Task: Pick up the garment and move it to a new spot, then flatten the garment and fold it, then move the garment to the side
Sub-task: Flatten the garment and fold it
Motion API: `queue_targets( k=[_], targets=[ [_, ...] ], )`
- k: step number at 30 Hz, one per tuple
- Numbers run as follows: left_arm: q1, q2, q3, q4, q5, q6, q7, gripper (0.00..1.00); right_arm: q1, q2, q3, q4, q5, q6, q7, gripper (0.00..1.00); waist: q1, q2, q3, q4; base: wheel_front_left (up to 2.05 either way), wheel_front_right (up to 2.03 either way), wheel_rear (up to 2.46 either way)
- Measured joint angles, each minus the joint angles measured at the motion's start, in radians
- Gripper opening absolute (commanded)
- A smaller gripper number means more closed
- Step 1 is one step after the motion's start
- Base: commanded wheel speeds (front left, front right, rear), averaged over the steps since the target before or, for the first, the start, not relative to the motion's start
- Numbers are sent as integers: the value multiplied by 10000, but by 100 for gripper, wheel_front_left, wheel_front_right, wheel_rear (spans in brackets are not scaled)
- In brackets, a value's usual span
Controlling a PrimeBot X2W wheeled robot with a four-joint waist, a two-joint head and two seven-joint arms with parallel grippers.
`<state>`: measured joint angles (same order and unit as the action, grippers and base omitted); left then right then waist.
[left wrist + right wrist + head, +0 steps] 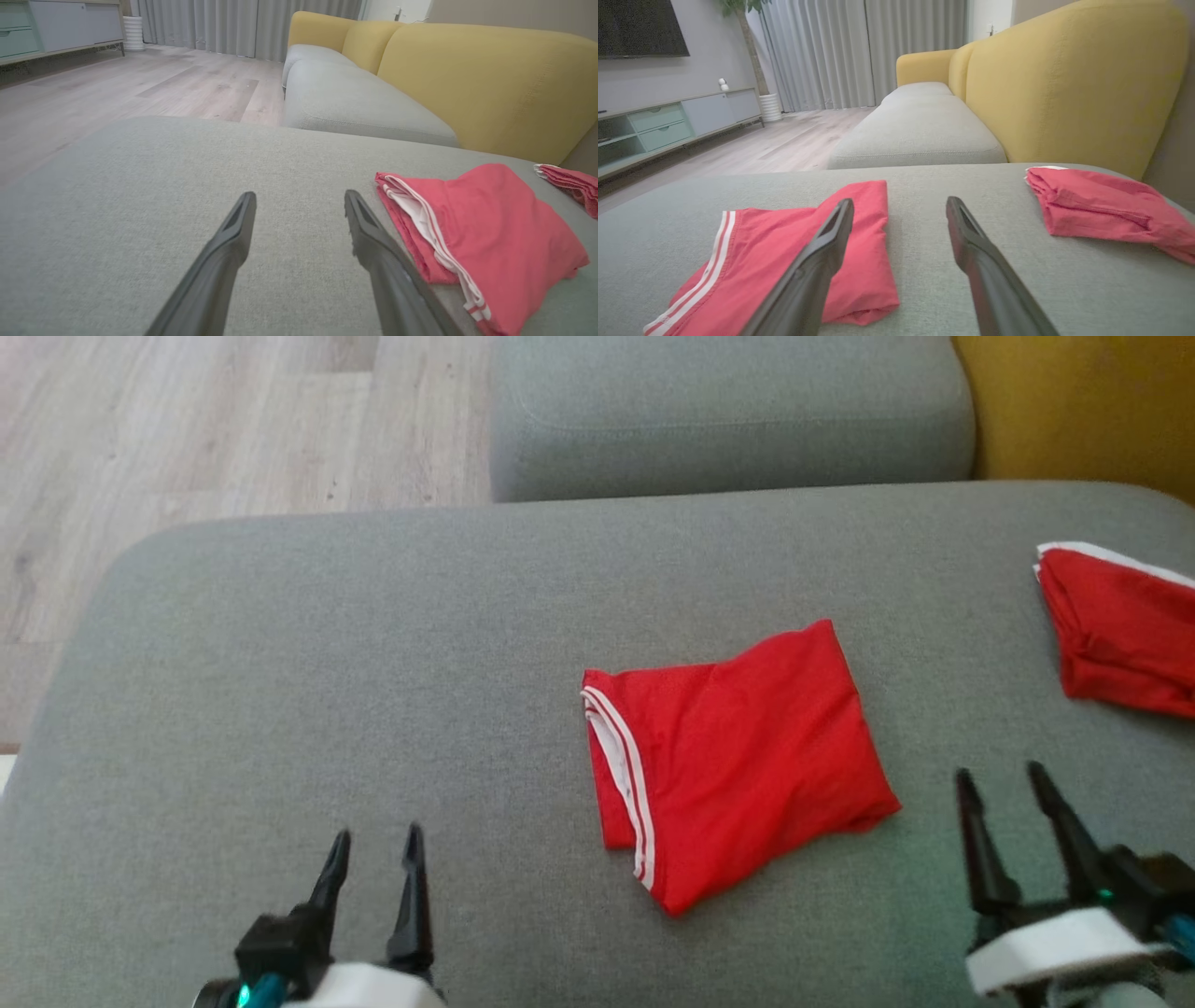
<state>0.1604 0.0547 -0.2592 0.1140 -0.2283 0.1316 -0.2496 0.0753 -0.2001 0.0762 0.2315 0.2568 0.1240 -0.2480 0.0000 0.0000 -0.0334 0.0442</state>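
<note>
Grey sofa cushion (373, 663) before you carries the folded red garment (738, 756); your left gripper (378, 833) and right gripper (998, 772) both stand spread wide, gripping nothing.

The folded garment (738, 756) lies on the wide seat cushion (327, 663), right of its middle. A second garment (1120, 635) lies at the cushion's far right edge, well apart from the first. The left pincer (377, 833) is over the near left part, and the right pincer (998, 771) is over the near right, in front of the gap between the garments. Behind sits another cushion (728, 411), with a backrest (1083, 401) to its right and the floor (187, 429) to its left.
</note>
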Motion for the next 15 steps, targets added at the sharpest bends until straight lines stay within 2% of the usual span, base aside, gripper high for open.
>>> queue_targets(
  k=[5,15],
  targets=[
    [384,10,238,-6,102,-98,0,100,554,134,-639,-238,-2,0,-2,100,0,0,-109,86,0,0,0],
    [396,8,397,-96,242,-186,0,100,690,324,-667,-267,-31,0,-2,100,0,0,-186,173,0,0,0]
  ],
)
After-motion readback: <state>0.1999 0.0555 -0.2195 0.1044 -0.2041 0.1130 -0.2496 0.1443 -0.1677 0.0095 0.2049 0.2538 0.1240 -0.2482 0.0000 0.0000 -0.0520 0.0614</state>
